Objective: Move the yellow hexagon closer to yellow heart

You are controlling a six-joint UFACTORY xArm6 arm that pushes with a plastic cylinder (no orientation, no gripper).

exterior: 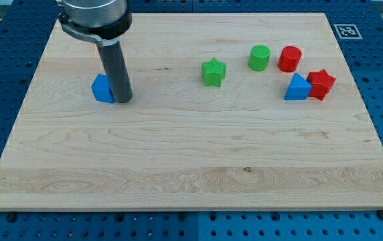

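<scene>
No yellow hexagon and no yellow heart show in the camera view. My tip (pixel 124 100) rests on the wooden board (pixel 178 154) at the view's upper left. It touches the right side of a blue block (pixel 101 88), whose shape is partly hidden by the rod. A green star (pixel 213 72) lies near the top centre, well to the right of my tip.
A green cylinder (pixel 260 58) and a red cylinder (pixel 289 59) stand at the view's upper right. Below them a blue triangle (pixel 297 88) touches a red star (pixel 321 84). A black-and-white marker tag (pixel 346 31) sits at the board's top right corner.
</scene>
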